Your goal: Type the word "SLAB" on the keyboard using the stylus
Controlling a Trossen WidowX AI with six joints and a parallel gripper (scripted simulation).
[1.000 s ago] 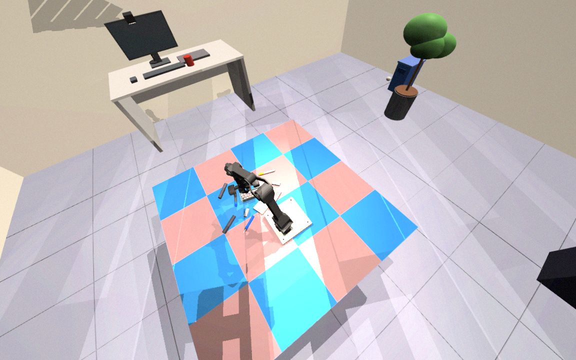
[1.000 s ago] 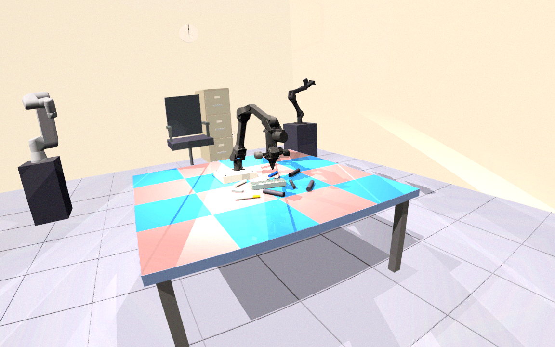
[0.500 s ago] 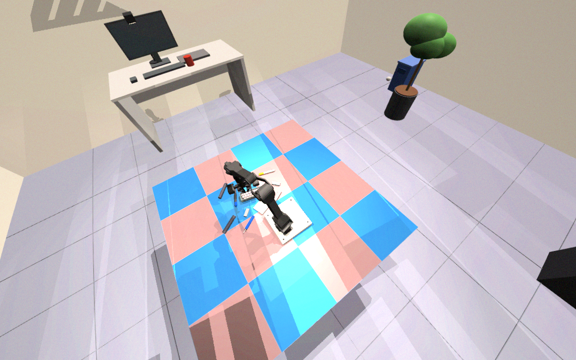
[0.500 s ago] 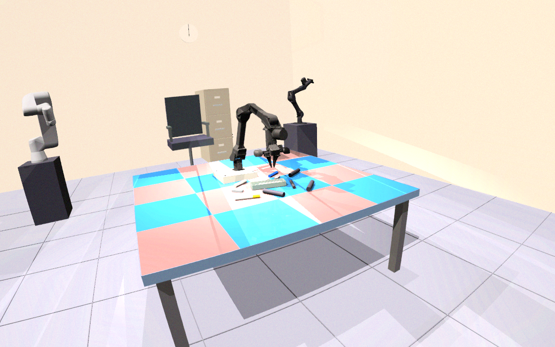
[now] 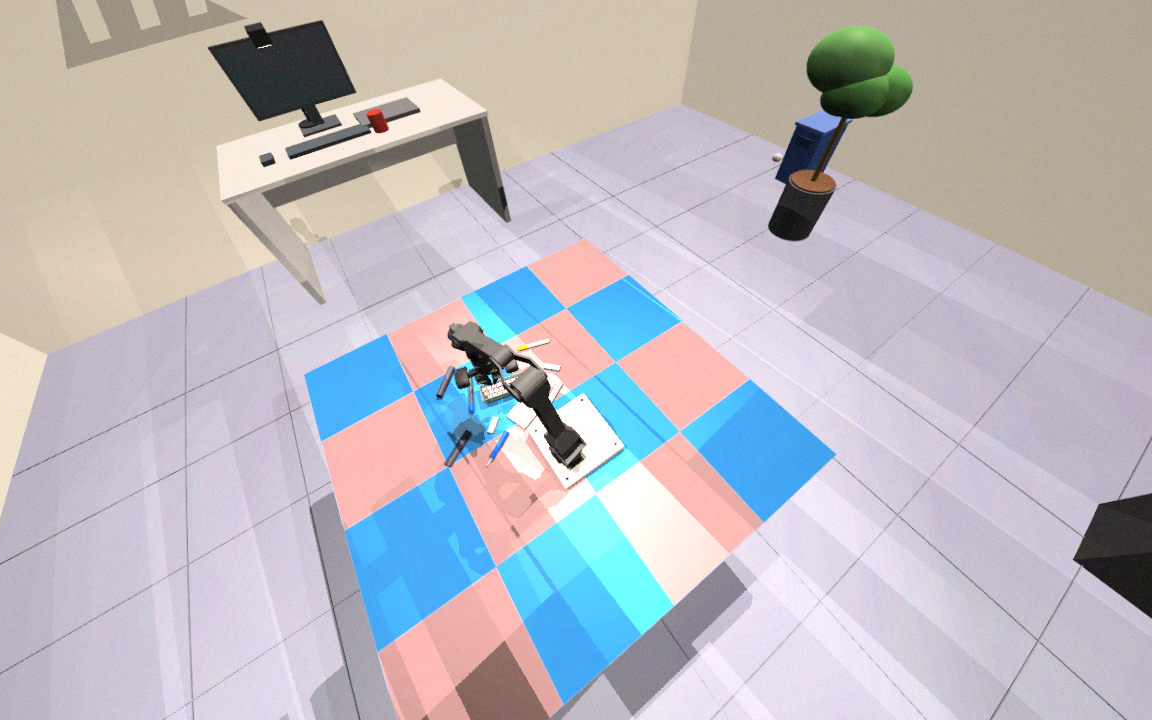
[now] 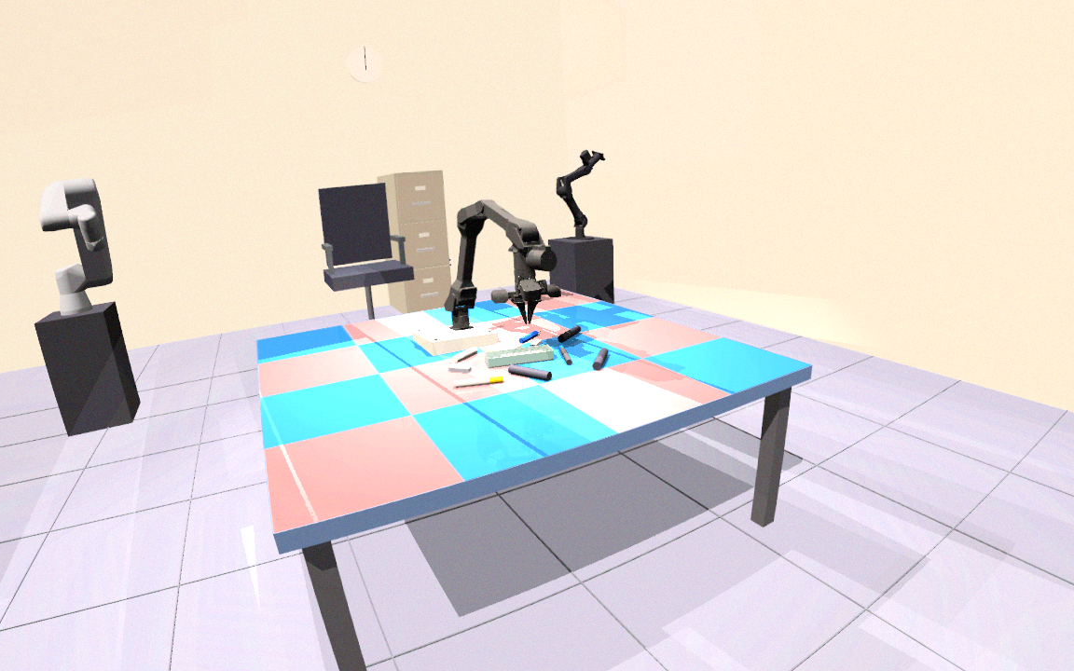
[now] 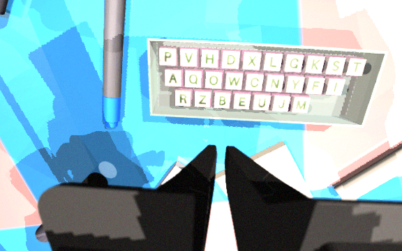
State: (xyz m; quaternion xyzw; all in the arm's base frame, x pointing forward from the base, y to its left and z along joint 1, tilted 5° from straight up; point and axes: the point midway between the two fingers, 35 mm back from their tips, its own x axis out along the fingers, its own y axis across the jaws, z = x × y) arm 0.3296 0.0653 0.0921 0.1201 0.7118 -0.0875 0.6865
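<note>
The small keyboard (image 7: 257, 81) (image 6: 517, 356) (image 5: 494, 391) lies on the checkered table, its letter keys scrambled in three rows. The stylus (image 7: 112, 63) (image 5: 471, 394), grey with a blue tip, lies flat on the table just left of the keyboard in the wrist view. My gripper (image 7: 220, 153) (image 6: 528, 319) hangs above the table in front of the keyboard, over a white sheet (image 7: 278, 164). Its fingers stand nearly together with only a thin gap and nothing between them. The stylus lies apart from the fingers, to their upper left.
Several dark markers (image 6: 529, 372) (image 6: 599, 359) (image 5: 457, 445), a blue pen (image 5: 497, 447), a yellow-tipped pencil (image 6: 478, 382) and papers lie around the keyboard. The arm's white base plate (image 5: 598, 440) sits beside them. Table edges are far off.
</note>
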